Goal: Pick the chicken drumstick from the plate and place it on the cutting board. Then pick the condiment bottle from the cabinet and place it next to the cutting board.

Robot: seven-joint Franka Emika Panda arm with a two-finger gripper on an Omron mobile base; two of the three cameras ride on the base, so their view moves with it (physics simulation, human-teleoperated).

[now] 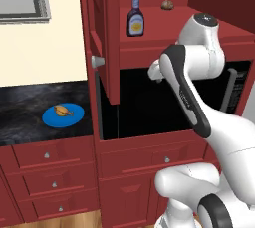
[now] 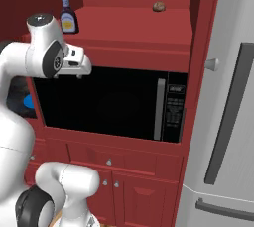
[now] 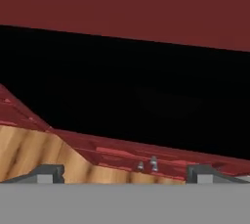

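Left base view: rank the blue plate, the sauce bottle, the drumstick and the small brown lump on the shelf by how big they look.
1. Plate
2. Sauce bottle, shorter than the plate is wide
3. Drumstick
4. Brown lump, though it sits farther back, so its true size against the drumstick is unsure.

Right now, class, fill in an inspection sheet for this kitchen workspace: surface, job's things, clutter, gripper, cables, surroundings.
Surface: dark speckled counter left of the cabinet, whose door stands open.
Job's things: chicken drumstick lies on the blue plate; condiment bottle stands upright on the cabinet shelf; cutting board nothing seen.
Clutter: small round brown lump on the same shelf, apart from the bottle.
Gripper: gripper open, holding nothing.
Cables: nothing seen.
Surroundings: black microwave, grey fridge, red drawers.
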